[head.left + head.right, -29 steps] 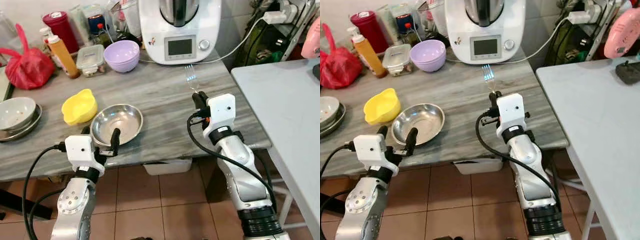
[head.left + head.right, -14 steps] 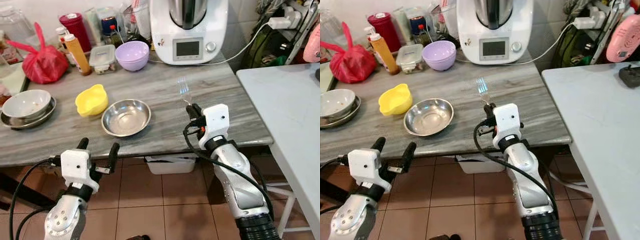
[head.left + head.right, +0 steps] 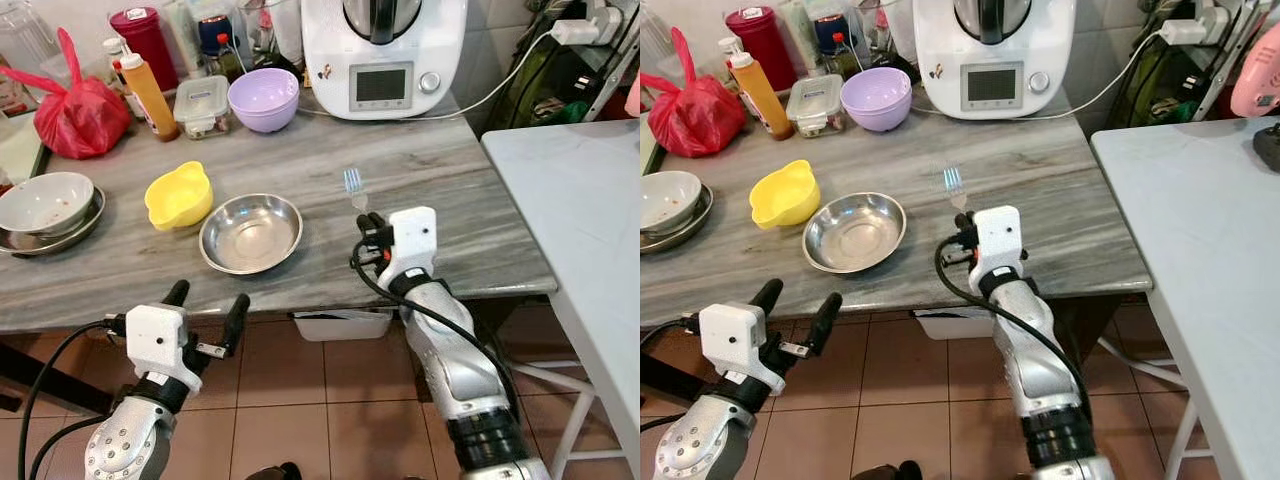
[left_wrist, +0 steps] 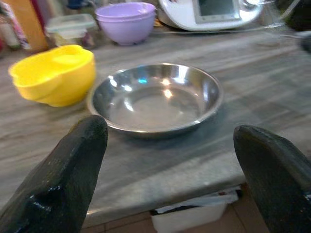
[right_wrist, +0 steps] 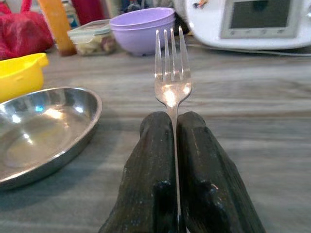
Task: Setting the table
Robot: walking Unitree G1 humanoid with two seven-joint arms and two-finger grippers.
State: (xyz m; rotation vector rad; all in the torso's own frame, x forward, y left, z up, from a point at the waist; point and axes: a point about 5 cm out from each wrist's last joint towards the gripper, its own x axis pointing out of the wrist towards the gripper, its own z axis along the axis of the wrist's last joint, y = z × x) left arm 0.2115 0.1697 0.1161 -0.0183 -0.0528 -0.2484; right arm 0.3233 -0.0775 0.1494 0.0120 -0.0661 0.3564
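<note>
Right gripper (image 5: 172, 127) pinches a fork (image 5: 171, 73) over the counter top, seemingly hovering; left gripper (image 3: 205, 305), fingers spread, hangs before the steel bowl (image 3: 251, 232).

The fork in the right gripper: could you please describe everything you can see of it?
The shiny silver metal fork has four tines and a narrow neck. The right gripper is shut on its handle, black fingers pressed on both sides. It points forward over the grey marble-look tabletop, to the right of the round steel bowl.
</note>
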